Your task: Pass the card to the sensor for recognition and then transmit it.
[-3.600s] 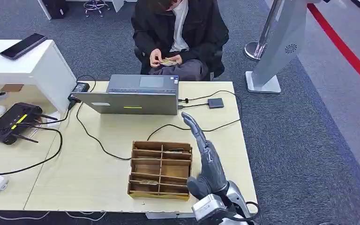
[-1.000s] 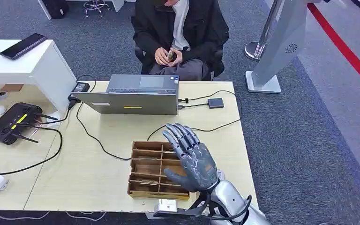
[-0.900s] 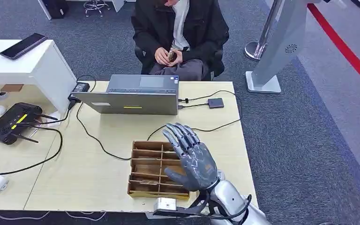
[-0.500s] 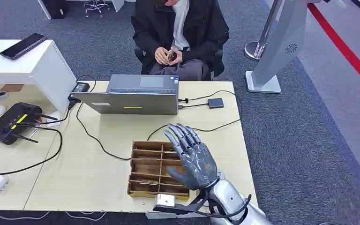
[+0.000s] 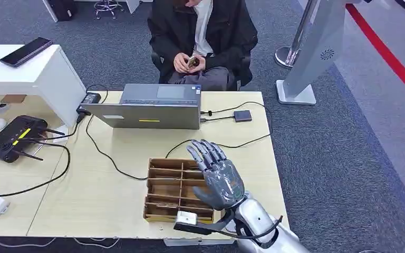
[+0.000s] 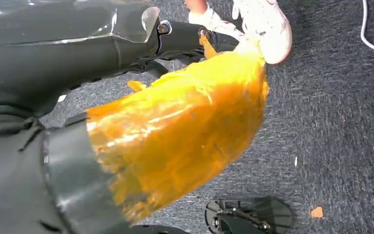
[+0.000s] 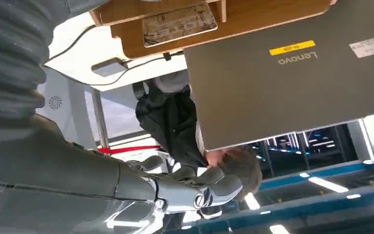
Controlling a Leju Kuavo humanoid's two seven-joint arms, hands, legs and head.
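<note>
Roughly, taking the wooden tray (image 5: 158, 213) on the counter (image 5: 105, 184) as the landmark:

1. Far left of the tray: a black router (image 5: 16, 138) with antennas, and cables trailing across the counter toward the tray.
2. Beyond the tray, on its far side: a grey laptop (image 5: 153, 108), back turned this way. Further beyond that, a seated person (image 5: 200, 37) with both hands busy in the lap.
3. In the tray itself: the card (image 7: 177, 23), lying flat in a compartment of the row on the laptop side, as seen in the right wrist view. Printed face up, fenced by the wooden dividers.
4. Judged thin, light and stiff, and likely slick. Little to catch while flat on the wood, so best tipped or slid up against a divider, then pinched by a free edge between thumb and a finger. Gentle pressure only, to avoid bowing it or flicking it out.
5. Over the right part of the tray: the right robot hand (image 5: 219, 176), fingers spread wide and stretched toward the laptop, holding nothing, not touching the card.
6. Beyond the tray and to its right: a small dark box (image 5: 242, 115) on a cable, apparently the sensor, well apart from the card.
7. Away from the tray altogether: the left robot hand (image 6: 24, 195), above the carpet in the left wrist view; impossible to tell whether spread or closed.
</note>
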